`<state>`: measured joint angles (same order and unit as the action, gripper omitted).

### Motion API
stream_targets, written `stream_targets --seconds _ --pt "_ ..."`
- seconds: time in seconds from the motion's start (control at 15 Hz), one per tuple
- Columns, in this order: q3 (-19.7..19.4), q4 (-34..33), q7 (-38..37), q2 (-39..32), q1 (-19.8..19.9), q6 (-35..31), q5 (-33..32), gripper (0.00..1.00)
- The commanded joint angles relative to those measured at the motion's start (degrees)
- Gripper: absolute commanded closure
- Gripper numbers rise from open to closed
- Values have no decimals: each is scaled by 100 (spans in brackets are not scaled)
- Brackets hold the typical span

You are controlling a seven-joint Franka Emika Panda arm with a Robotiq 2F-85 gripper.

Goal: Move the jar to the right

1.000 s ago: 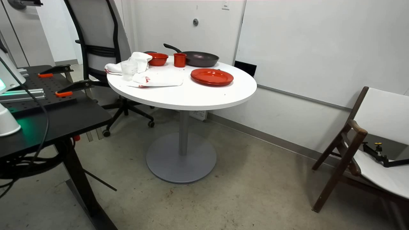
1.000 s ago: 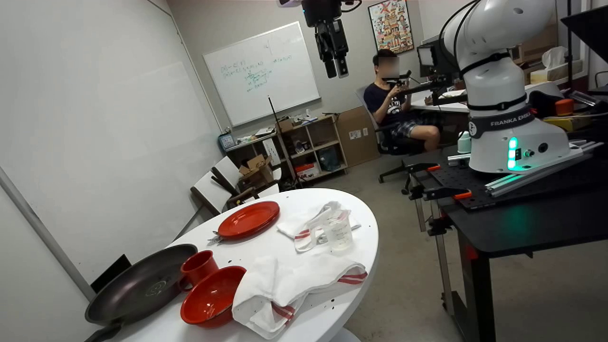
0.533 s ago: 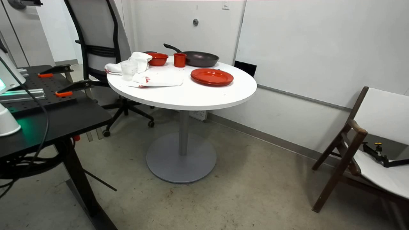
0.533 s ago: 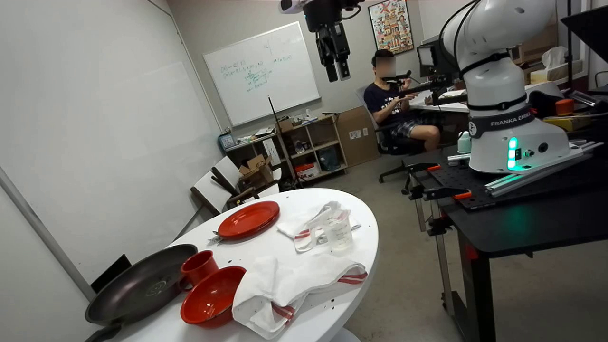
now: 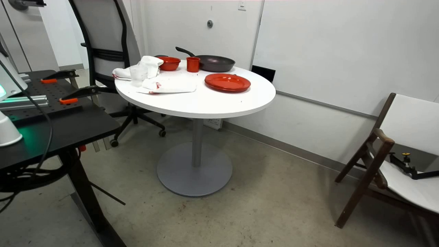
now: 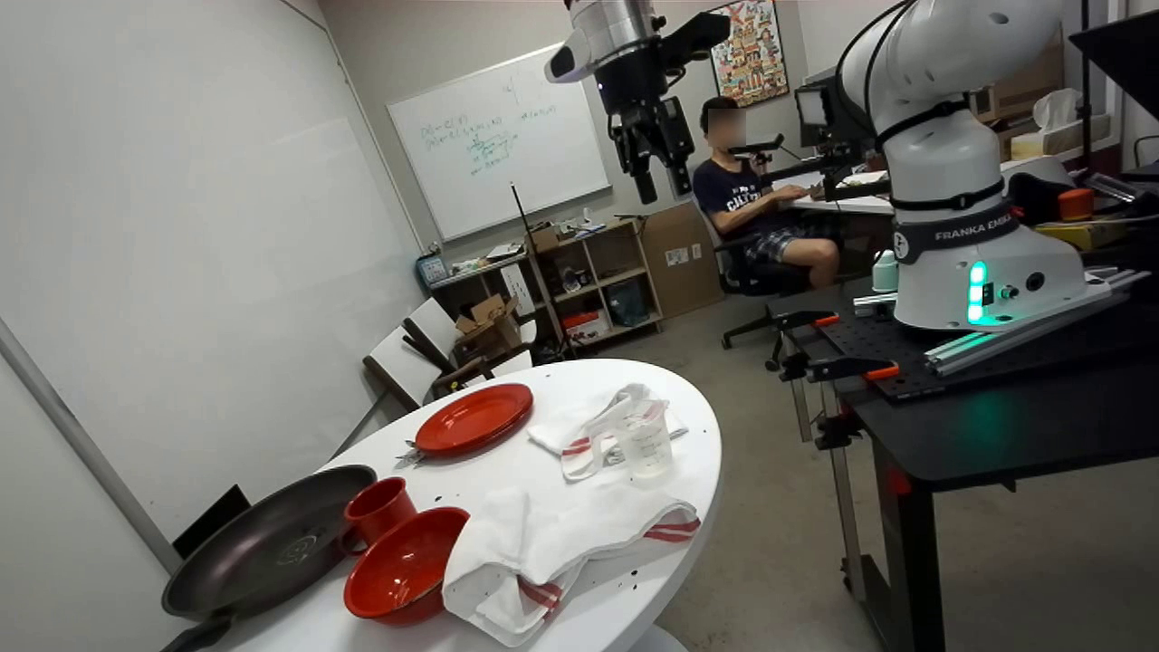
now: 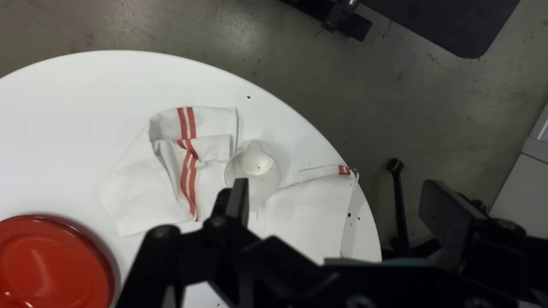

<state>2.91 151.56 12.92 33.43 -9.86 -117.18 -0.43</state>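
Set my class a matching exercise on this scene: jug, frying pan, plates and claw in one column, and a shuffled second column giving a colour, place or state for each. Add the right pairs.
Column one:
1. Jug
2. Frying pan
3. Plates
4. Claw

Column two:
A. Dark, next to the red mug
B. Open, in mid-air
C. See-through, near the white towels
D. Red, in a stack

Right pairs: 1-C; 2-A; 3-D; 4-B
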Motion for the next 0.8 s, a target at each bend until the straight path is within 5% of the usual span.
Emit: stream_targets --seconds 0.0,0.73 --pt "-40 108 374 -465 -278 -474 274 0" --pt "172 -317 1223 -2680 -424 -2512 104 0"
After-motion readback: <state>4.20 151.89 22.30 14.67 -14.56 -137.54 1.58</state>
